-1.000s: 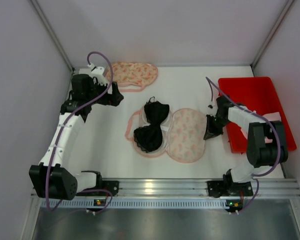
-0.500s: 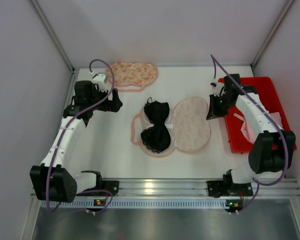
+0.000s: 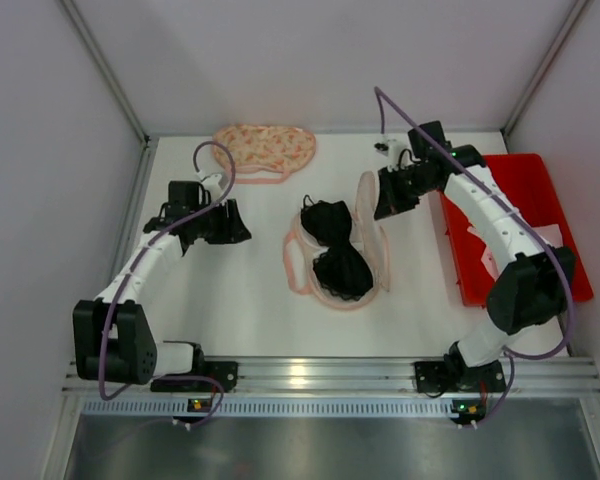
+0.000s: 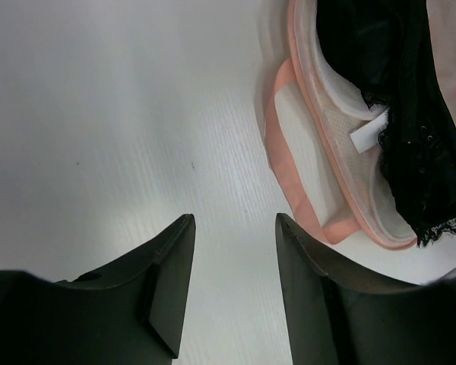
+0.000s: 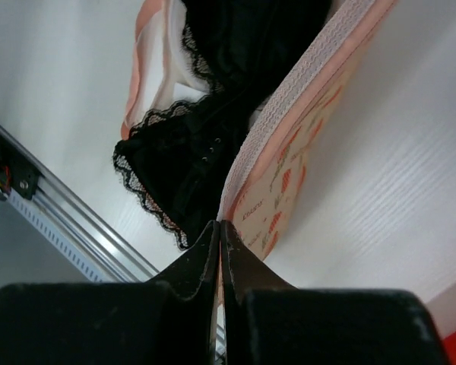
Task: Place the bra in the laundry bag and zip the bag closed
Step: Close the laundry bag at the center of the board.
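at mid worktop (image 3: 230, 300) the black bra (image 3: 335, 250) lies in the open half of the laundry bag (image 3: 298, 262), while my right pincer (image 3: 381, 199) pinches the other half by its zip edge, lifted beside the cups. my left pincer (image 3: 240, 224) hangs spread and empty to the left. lace and mesh look light, limp and snaggy, so i'd grip only the firmer pink rim.

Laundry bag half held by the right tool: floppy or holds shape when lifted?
Probably semi-stiff: the raised half of the laundry bag stands on edge with little sag, pinched at its rim by the right tool. Likely light, since that pinch carries it. The lace bra inside looks soft and may bunch against the zipper edge.
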Controlling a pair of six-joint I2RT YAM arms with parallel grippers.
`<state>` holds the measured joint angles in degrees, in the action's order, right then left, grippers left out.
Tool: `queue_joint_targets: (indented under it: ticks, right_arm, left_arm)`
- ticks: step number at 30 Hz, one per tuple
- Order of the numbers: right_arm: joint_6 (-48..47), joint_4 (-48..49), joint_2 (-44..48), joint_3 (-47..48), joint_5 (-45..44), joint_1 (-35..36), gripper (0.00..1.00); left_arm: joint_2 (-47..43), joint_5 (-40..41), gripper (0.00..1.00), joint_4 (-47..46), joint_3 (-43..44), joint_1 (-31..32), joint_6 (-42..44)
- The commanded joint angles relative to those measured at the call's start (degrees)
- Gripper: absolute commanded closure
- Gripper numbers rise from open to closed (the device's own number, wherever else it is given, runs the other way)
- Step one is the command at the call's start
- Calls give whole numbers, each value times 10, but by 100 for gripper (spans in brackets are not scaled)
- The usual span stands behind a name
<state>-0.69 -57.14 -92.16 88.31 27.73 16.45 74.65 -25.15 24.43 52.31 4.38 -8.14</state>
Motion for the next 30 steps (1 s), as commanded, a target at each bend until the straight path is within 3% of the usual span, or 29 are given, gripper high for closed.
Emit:
queue_joint_targets:
  ticks: [1,13,20,26,27,30]
  right_arm:
    - [-36,12,-8,39,-16,66,100]
    - [2,67,-118,94,-31,196,100]
    - [91,178,-209,99,13,243,100]
    - [115,209,-256,114,59,265,100]
    - [112,196,-258,116,71,266,98]
    - [97,184,-238,114,72,255,79]
  left_arm:
    - [17,-53,48,-24,-11,-2,-35]
    - [69,-75,49,-34,-20,-2,-50]
    - [95,-94,49,-38,-17,-2,-54]
    - [82,-140,47,-45,-22,-3,-51]
    - [81,-152,46,-46,-22,-3,-52]
    - [75,-212,41,-69,-27,-4,-70]
